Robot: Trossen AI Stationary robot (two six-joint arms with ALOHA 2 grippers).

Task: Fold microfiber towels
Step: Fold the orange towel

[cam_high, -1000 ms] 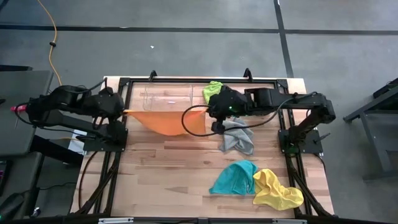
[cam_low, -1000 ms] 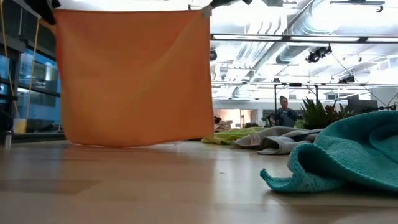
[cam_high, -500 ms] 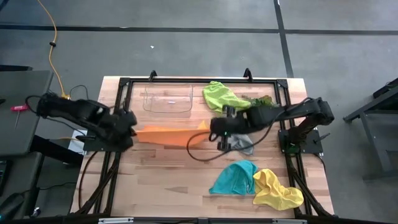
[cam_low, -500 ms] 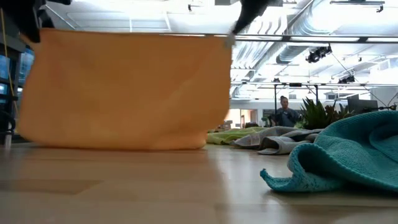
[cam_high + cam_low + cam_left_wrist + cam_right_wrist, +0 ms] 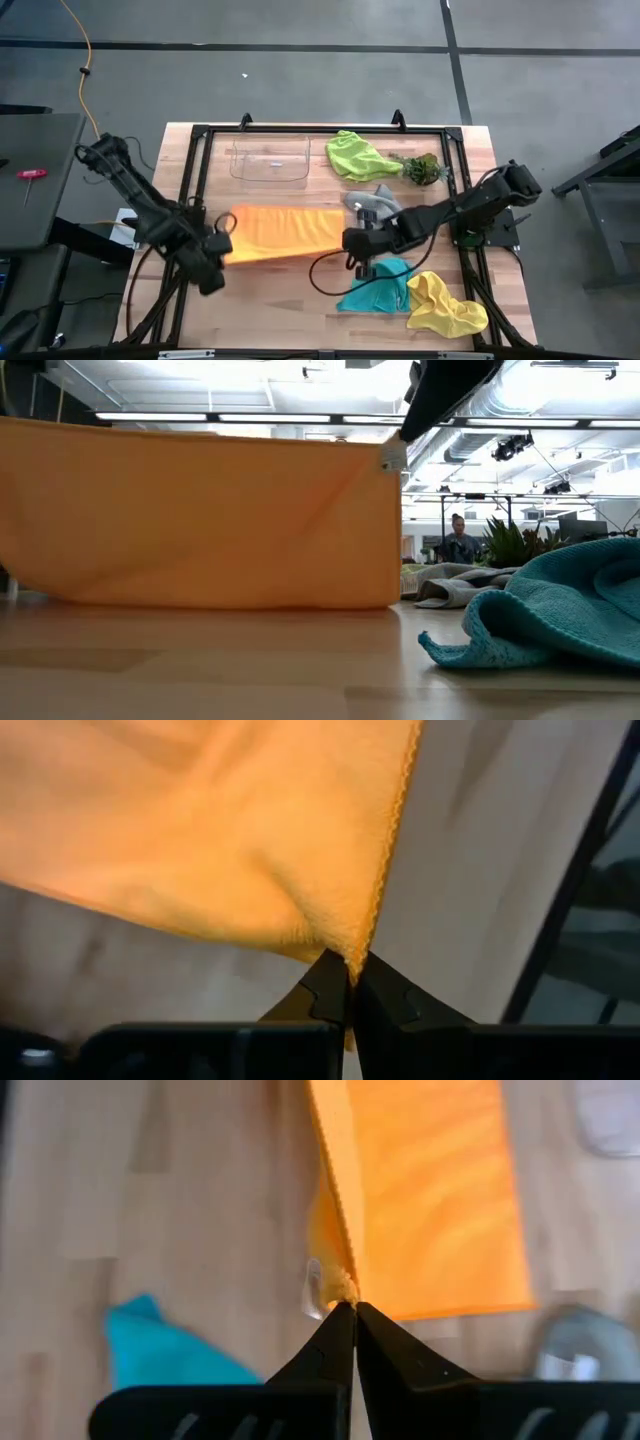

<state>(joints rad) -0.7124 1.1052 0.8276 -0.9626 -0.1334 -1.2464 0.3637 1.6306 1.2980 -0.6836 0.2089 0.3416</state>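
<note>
Five towels point(image 5: 284, 232), one tray point(image 5: 268, 161), one sprig point(image 5: 421, 167)

Five towels, one tray, one plant sprig, two grippers on one wooden table point(image 5: 270, 290).

Towels, one of each colour: orange towel point(image 5: 285, 232) near centre, lime green towel point(image 5: 355, 155) at 1 o'clock, grey towel point(image 5: 375, 203) just right of centre, teal towel point(image 5: 380, 287) at 5 o'clock, yellow towel point(image 5: 445, 305) beside it. One clear plastic tray point(image 5: 270, 160) at 11 o'clock. One leafy plant sprig point(image 5: 422, 168) at 2 o'clock. Two grippers: left gripper point(image 5: 222, 240) at 9 o'clock, right gripper point(image 5: 352, 240) at 4 o'clock. One person point(image 5: 459, 542) stands in the room beyond.
</note>
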